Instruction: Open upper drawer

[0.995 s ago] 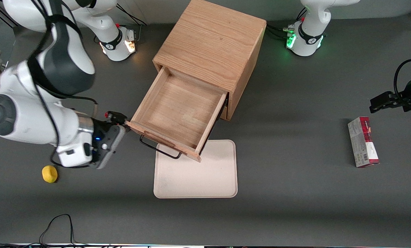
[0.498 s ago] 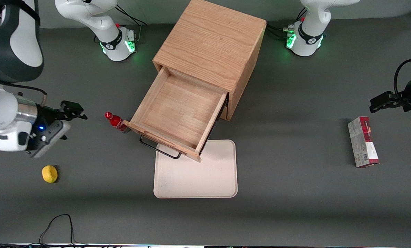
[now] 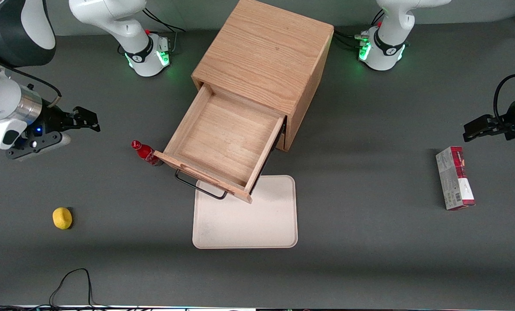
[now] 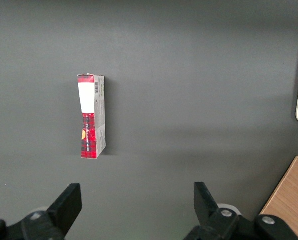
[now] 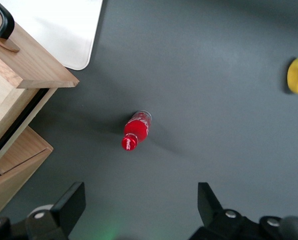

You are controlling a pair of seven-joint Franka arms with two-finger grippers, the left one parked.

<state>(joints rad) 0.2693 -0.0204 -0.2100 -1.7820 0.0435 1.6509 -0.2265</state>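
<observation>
Already the upper drawer [image 3: 223, 149] stands pulled well out of the cabinet [image 3: 264, 56], its shallow light-oak box bare inside, so the task looks done, with at most a retreat left. The hand [image 3: 84, 121] hangs over the worktop [image 3: 370, 181] at about nine o'clock from the drawer, well apart from it, fingers spread and holding nothing. A thin black wire handle [image 3: 197, 185] runs along the drawer front, just over the smooth cream tray [image 3: 257, 224]. Beside the drawer's corner stands a glossy red bottle [image 3: 144, 153].

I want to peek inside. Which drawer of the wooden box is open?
The upper drawer, pulled out over the tray. The lower drawer stays in. The gripper hangs open, away from both.
</observation>
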